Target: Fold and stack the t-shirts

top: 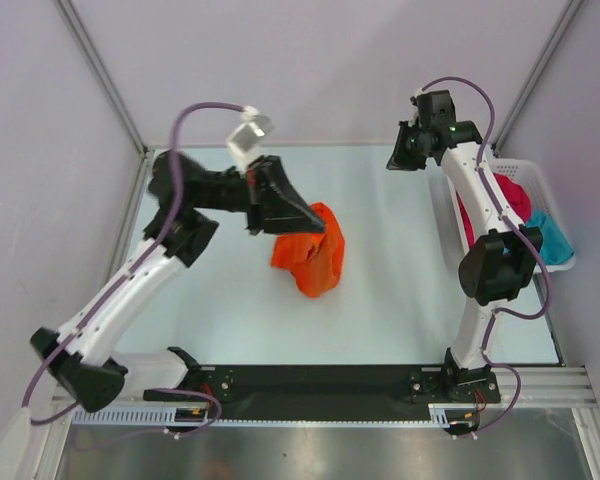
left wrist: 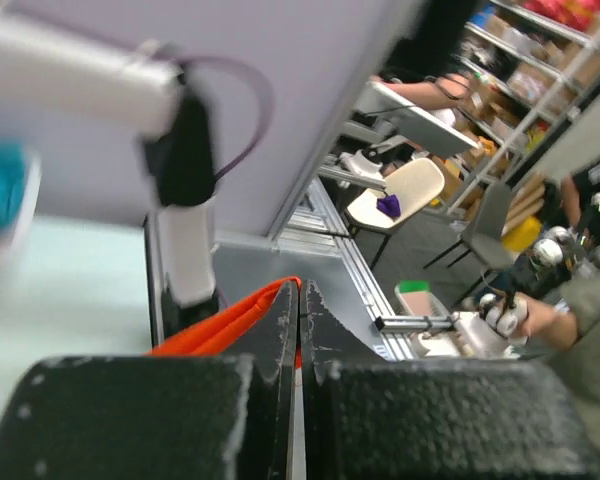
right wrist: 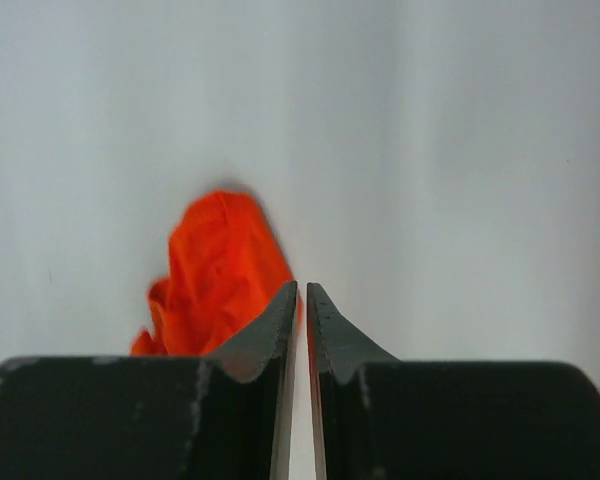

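Note:
The orange t-shirt hangs bunched over the middle of the table, its lower part resting on the surface. My left gripper is shut on its top edge; in the left wrist view an orange fold runs into the closed tips of that gripper. My right gripper is raised at the back right, apart from the cloth. Its jaws stand a narrow slit open with nothing between them, and the right wrist view shows the gripper with the orange t-shirt far below. A red t-shirt and a teal t-shirt lie in the basket.
A white lattice basket stands at the table's right edge, beside the right arm. Grey walls with metal posts close in the back and sides. A black rail with the arm bases runs along the near edge.

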Controlling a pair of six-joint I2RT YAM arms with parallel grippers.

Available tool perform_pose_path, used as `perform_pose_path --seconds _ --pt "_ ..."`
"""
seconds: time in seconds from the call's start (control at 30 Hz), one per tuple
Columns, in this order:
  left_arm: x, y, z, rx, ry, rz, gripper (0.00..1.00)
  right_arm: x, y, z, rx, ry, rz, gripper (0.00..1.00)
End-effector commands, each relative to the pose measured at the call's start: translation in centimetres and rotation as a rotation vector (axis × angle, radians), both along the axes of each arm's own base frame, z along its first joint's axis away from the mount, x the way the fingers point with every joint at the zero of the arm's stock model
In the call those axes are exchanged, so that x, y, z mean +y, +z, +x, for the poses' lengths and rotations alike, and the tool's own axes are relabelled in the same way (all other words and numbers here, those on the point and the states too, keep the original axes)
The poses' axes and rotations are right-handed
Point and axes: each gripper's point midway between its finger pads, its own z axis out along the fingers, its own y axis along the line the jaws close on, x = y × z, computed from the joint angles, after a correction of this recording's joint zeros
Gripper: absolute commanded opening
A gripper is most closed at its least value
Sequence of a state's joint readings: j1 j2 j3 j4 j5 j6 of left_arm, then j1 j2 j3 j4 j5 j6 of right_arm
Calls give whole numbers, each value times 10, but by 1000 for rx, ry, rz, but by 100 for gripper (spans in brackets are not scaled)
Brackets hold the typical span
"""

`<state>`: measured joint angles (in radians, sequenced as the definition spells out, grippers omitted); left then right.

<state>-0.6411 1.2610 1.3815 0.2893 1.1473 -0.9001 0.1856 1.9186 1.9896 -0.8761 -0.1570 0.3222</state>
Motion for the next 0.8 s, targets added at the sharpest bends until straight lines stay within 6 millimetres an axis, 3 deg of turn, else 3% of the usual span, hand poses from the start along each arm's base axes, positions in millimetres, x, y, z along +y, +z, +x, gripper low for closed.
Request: perform_pose_path --seconds 0.0,0.1,0.23,0.33,0.4,0.53,0.57,0.6,0.63,0.67,0.7,0.73,0.77 --pt "44 43 -67 -250 -133 -175 0 16 31 -5 -79 37 41 14" --pt "50 50 -72 -308 -108 -197 0 23 27 -5 -70 48 43 14" --pt "40 35 -33 -185 12 -112 0 33 26 -8 -62 70 43 14" --pt "40 26 18 -36 143 -82 0 34 24 -10 -53 73 35 14" --pt "44 18 62 77 248 -58 0 33 24 -12 -50 76 31 14" --pt "54 -13 165 301 420 6 0 31 26 -15 -54 77 21 15" --pt "69 -13 189 331 483 0 0 29 27 -15 -56 74 20 15" --pt "78 -9 208 382 529 -16 0 28 30 -15 -61 72 17 15" --pt "86 11 220 374 558 -45 0 27 30 -16 -58 69 12 15" --pt "101 6 250 416 611 -52 0 26 30 -16 -58 68 13 15" --pt "108 13 262 440 638 -66 0 23 32 -16 -63 64 12 15" --pt "117 40 266 410 671 -100 0 22 34 -16 -66 60 10 15" --pt "129 42 283 424 711 -112 0 21 34 -17 -66 58 8 15"
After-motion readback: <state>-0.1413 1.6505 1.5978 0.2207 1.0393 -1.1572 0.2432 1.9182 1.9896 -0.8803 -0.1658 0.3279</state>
